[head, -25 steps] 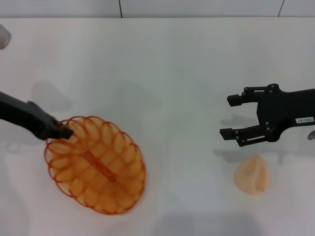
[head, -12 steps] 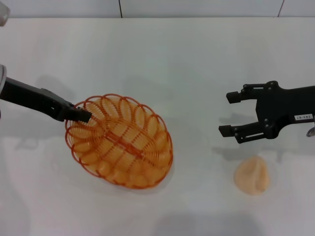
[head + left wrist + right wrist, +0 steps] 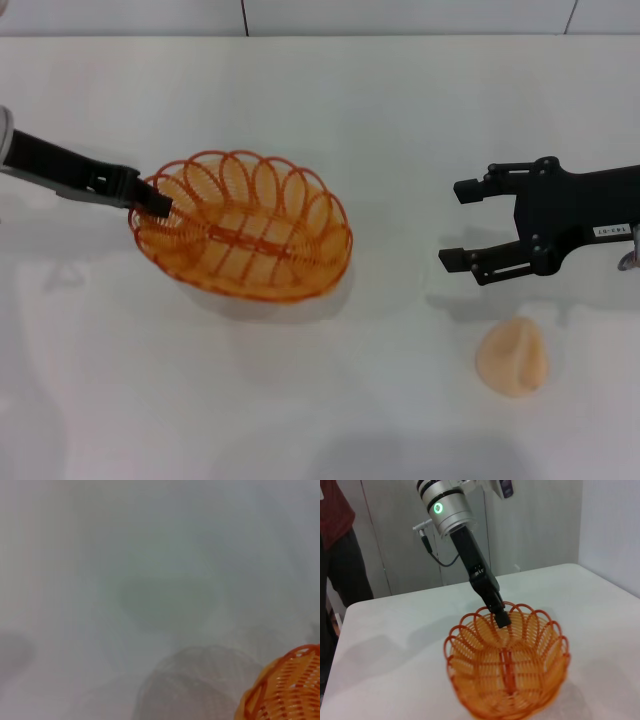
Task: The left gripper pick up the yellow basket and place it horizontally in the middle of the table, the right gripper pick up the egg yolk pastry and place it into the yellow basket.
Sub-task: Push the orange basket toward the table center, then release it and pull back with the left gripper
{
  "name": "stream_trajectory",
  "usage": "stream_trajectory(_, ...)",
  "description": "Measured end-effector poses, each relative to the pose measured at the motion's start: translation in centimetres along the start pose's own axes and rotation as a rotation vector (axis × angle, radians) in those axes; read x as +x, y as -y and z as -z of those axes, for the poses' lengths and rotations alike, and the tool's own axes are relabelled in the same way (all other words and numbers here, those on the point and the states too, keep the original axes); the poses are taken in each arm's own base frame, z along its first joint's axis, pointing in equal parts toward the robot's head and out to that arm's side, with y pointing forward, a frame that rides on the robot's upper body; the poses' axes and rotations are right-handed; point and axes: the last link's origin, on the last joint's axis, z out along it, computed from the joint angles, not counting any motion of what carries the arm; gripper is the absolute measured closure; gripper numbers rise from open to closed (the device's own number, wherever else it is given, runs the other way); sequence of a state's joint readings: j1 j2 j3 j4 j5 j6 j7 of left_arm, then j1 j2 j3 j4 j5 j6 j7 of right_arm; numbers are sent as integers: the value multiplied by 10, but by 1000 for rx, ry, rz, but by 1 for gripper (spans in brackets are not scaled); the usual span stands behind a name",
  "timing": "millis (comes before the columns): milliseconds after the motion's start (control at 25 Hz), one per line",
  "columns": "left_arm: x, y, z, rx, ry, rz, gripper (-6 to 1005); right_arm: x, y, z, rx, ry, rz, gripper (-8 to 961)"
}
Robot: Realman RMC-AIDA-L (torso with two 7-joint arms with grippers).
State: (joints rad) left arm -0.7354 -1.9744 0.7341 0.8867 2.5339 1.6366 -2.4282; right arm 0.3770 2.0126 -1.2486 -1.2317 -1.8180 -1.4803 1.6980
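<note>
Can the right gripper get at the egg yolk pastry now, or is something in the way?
Probably yes. The right gripper hangs open beside the egg yolk pastry, with only bare table around it.

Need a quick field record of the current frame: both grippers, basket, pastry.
left gripper: shut on the yellow basket's left rim
yellow basket: left of table centre, long axis roughly horizontal, tilted
right gripper: open, empty, above the pastry
egg yolk pastry: on the table, outside the basket

One yellow basket (image 3: pixel 245 225), one egg yolk pastry (image 3: pixel 511 357), two end effectors.
</note>
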Motion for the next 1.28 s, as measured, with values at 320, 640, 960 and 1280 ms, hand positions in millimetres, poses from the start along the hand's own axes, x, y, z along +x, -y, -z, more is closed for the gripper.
stream_trajectory(320, 8, -4, -5, 23, -2, 102, 911, -2, 0, 0, 0, 4, 2, 110)
stream_trajectory(640, 12, -3, -15, 42, -29, 134, 912, -2, -1, 0, -6, 4, 4, 109)
stream_trajectory(960, 21, -13, -33, 12, -29, 119, 911, -2, 0, 1, -6, 2, 5, 110)
stream_trajectory(1280, 20, -22, -51, -26, -25, 134, 909, -6, 1, 0, -8, 3, 16, 109)
